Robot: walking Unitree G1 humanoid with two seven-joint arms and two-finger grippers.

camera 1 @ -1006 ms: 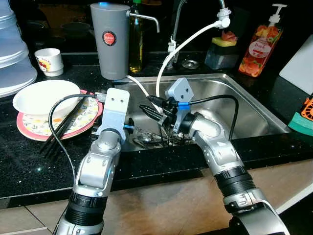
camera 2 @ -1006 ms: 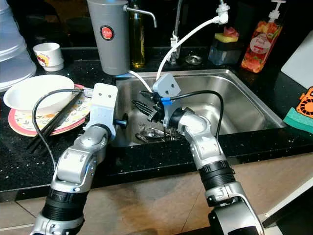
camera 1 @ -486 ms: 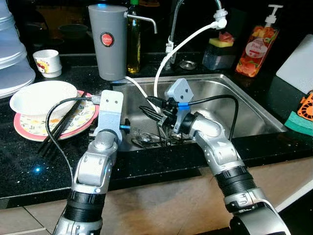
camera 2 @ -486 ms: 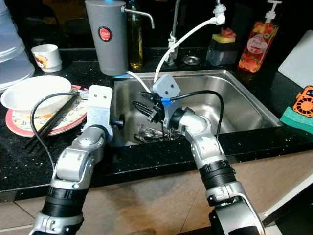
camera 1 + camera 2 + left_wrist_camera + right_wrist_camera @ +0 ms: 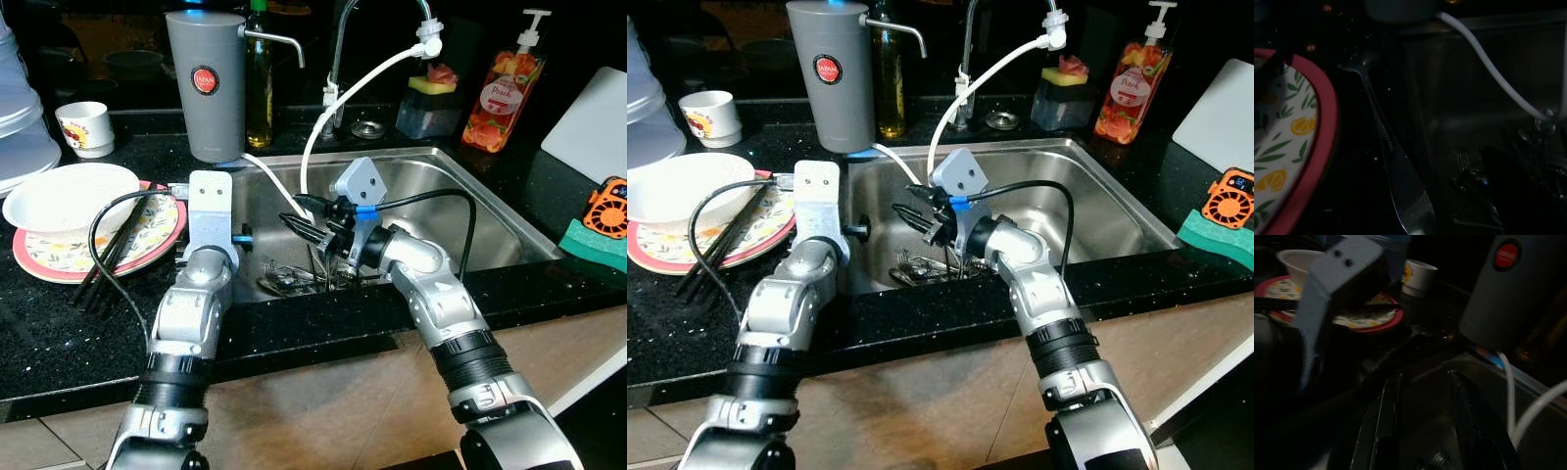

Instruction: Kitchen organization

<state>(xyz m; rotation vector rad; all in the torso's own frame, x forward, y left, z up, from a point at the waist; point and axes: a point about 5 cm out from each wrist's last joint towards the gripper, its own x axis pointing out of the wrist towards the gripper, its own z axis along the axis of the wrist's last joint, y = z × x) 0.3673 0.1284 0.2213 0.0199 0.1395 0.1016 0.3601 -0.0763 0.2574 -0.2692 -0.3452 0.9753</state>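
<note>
The steel sink [image 5: 460, 211] holds a heap of cutlery [image 5: 299, 279] at its near left corner, directly below the right gripper [image 5: 306, 227], whose fingers are spread with nothing between them. The left gripper [image 5: 245, 235] hangs at the sink's left rim; its fingers cannot be made out. A spoon [image 5: 1393, 171] lies beside the red-rimmed plate [image 5: 98, 245]. The grey dispenser [image 5: 206, 83] has a round red label, unreadable.

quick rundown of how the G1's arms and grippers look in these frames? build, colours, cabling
Both arms are silver metal segments with black ribbed joint collars. Each wrist carries a light grey camera housing with two small dark holes, a blue band below it, and a looping black cable. The left gripper and right gripper have long black fingers, seen slim and tapered in the right wrist view.
</note>
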